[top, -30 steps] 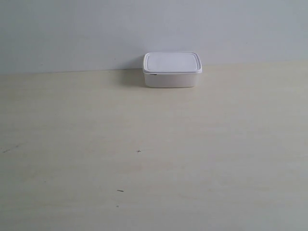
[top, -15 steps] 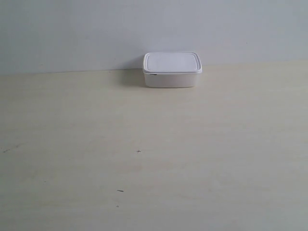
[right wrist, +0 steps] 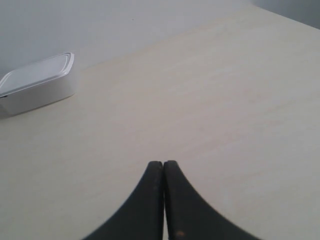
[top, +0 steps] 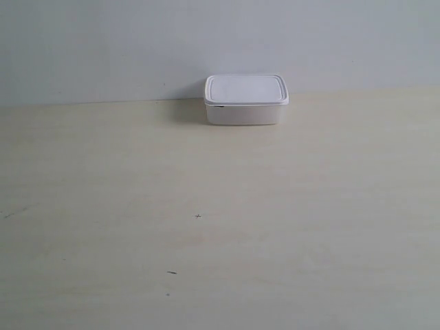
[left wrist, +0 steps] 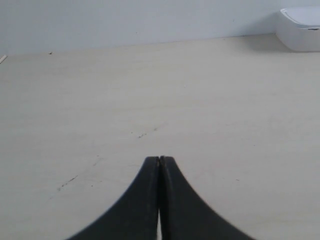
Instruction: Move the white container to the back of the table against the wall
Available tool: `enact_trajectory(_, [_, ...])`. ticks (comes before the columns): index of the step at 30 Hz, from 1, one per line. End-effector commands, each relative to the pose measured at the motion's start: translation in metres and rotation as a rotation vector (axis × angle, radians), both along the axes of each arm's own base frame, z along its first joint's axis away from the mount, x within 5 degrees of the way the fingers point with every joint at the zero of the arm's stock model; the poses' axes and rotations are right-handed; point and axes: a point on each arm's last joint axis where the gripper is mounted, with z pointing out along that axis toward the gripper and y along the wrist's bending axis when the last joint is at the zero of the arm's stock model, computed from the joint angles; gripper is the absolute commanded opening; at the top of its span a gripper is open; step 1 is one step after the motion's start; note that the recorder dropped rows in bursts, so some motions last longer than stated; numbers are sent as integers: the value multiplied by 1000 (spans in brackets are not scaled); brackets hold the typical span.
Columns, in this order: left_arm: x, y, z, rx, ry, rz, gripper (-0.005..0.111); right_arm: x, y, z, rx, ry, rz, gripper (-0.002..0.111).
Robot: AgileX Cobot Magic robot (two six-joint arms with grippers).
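The white container [top: 245, 100] sits lidded at the far edge of the table [top: 220, 227], touching or nearly touching the wall [top: 103, 48]. No arm shows in the exterior view. In the left wrist view the container [left wrist: 301, 29] is far off at the frame's edge, and my left gripper [left wrist: 159, 160] is shut with nothing between its black fingers. My right gripper [right wrist: 163, 163] is likewise shut and empty, with the container [right wrist: 37, 84] well ahead of it by the wall.
A few tiny dark specks [top: 198, 216] mark the pale table. The table's surface [right wrist: 240, 100] stretches bare between both grippers and the container. The wall [left wrist: 125, 20] closes off the far side.
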Motion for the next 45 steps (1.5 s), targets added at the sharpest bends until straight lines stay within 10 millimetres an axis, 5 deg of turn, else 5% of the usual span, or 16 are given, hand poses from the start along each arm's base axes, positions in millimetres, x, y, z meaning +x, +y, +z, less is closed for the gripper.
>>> enact_trajectory(1, [0, -1, 1, -9, -13, -7, 0, 0, 0, 0, 1, -6, -6, 0])
enact_trajectory(45, [0, 1, 1, -6, -18, 21, 0, 0, 0, 0, 1, -6, -6, 0])
